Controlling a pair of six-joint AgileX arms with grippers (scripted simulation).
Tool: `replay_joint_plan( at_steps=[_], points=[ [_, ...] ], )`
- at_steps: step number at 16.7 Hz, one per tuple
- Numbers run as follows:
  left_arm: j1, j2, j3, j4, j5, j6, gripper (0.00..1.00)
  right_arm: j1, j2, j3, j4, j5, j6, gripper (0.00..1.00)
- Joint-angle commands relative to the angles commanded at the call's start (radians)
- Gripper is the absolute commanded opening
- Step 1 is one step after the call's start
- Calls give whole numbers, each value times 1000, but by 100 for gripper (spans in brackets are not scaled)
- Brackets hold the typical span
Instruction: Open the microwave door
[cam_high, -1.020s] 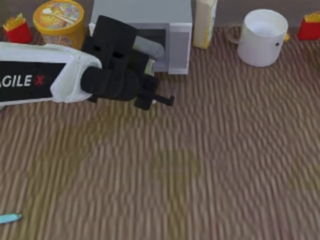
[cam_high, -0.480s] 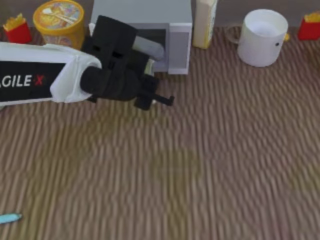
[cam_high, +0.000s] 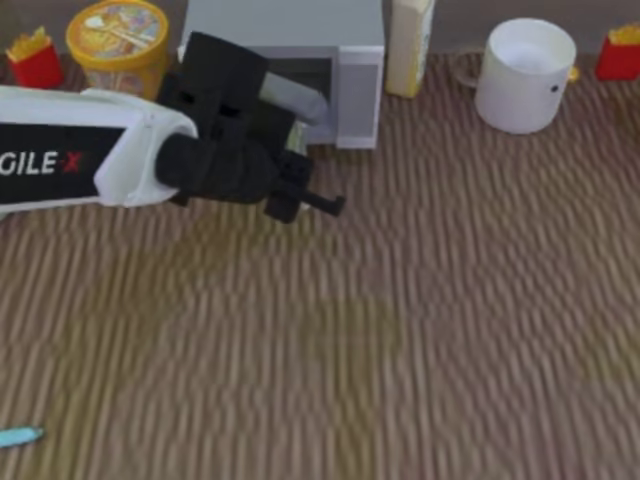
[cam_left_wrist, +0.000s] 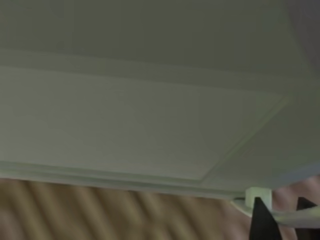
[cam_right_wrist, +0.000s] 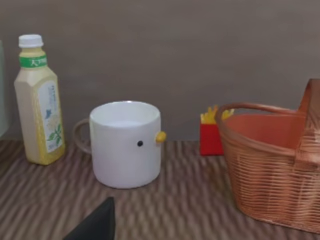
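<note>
The silver-grey microwave (cam_high: 283, 22) stands at the back of the table, left of centre, its front cavity dark and its control strip (cam_high: 359, 100) uncovered. The microwave door (cam_left_wrist: 125, 120) is swung outward and fills the left wrist view as a pale panel. From above it is almost all hidden under my left arm. My left gripper (cam_high: 322, 202) is in front of the microwave. In its wrist view, the left gripper (cam_left_wrist: 282, 215) is shut on the door's pale outer edge. My right gripper (cam_right_wrist: 97, 225) is outside the top view; only a dark corner of it shows.
A yellow noodle tub (cam_high: 118, 40) and a red fries box (cam_high: 35, 55) stand left of the microwave. A bottle (cam_high: 410, 45), a white cup (cam_high: 525, 72) and another fries box (cam_high: 618, 50) stand to its right. A wicker basket (cam_right_wrist: 275, 165) shows at the right.
My left arm and gripper have shifted slightly leftward, away from the microwave front, still holding the door's edge.
</note>
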Motion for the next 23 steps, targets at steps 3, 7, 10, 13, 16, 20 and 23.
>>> replay_joint_plan(
  at_steps=[3, 7, 10, 13, 16, 20, 23],
  points=[
    [16, -14, -13, 4, 22, 32, 0, 0, 0, 0, 0, 0, 0, 100],
    [21, -16, -20, 3, 29, 42, 0, 0, 0, 0, 0, 0, 0, 100],
    [21, -16, -20, 3, 29, 42, 0, 0, 0, 0, 0, 0, 0, 100],
    [21, -16, -20, 3, 29, 42, 0, 0, 0, 0, 0, 0, 0, 100],
    [21, -16, -20, 3, 29, 42, 0, 0, 0, 0, 0, 0, 0, 100],
    [21, -16, -20, 3, 29, 42, 0, 0, 0, 0, 0, 0, 0, 100],
    [21, -16, -20, 3, 29, 42, 0, 0, 0, 0, 0, 0, 0, 100]
  ],
)
